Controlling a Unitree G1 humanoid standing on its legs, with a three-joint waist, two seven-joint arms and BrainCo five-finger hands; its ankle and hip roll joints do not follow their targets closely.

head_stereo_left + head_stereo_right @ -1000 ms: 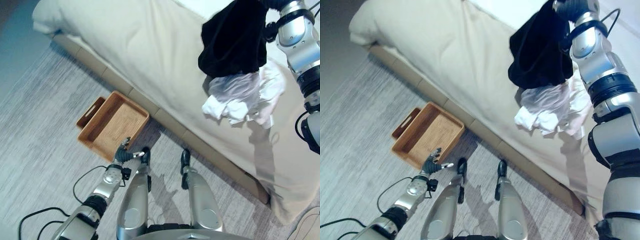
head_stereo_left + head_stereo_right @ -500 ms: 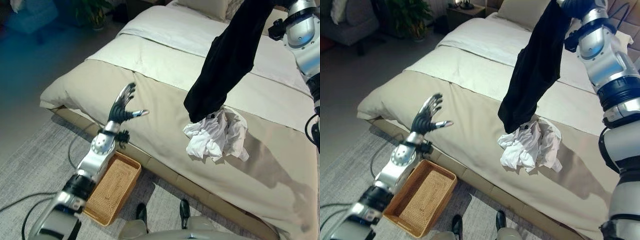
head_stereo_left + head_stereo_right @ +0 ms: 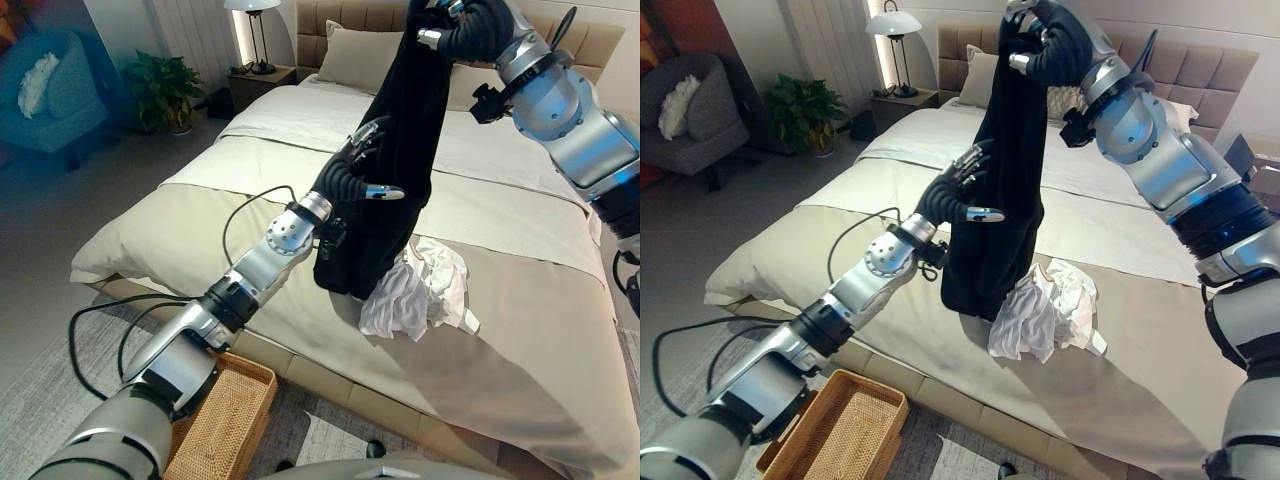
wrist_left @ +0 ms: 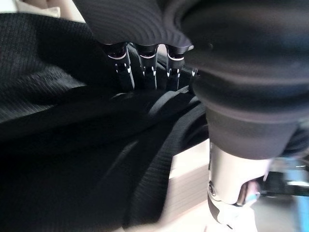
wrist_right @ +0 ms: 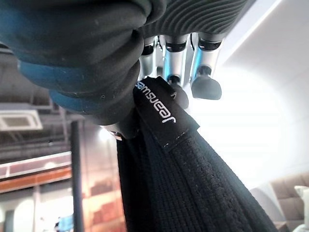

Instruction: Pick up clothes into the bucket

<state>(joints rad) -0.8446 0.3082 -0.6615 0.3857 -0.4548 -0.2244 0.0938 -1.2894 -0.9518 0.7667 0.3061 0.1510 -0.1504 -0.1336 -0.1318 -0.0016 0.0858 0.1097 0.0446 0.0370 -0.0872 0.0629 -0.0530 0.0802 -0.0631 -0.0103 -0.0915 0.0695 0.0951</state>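
Observation:
A long black garment (image 3: 400, 150) hangs over the bed, and my right hand (image 3: 1045, 40) is shut on its top end, high up. In the right wrist view the fingers (image 5: 176, 55) curl round the garment's band (image 5: 164, 116). My left hand (image 3: 350, 178) reaches across from the left and lies against the middle of the black garment (image 4: 72, 159), fingers (image 4: 147, 70) straight and thumb out. A crumpled white garment (image 3: 415, 295) lies on the beige cover just under the black one's lower end. The woven basket (image 3: 840, 430) stands on the floor by the bed's near edge.
The wide bed (image 3: 180, 230) fills the middle, with pillows (image 3: 355, 60) at the headboard. A bedside table with a lamp (image 3: 890, 25), a potted plant (image 3: 165, 90) and an armchair (image 3: 55, 90) stand at the back left. Grey carpet (image 3: 40, 330) lies at the left.
The camera has tilted up from the floor to the bed. My left hand rose from beside the basket to the black garment. My right hand has lifted the garment higher.

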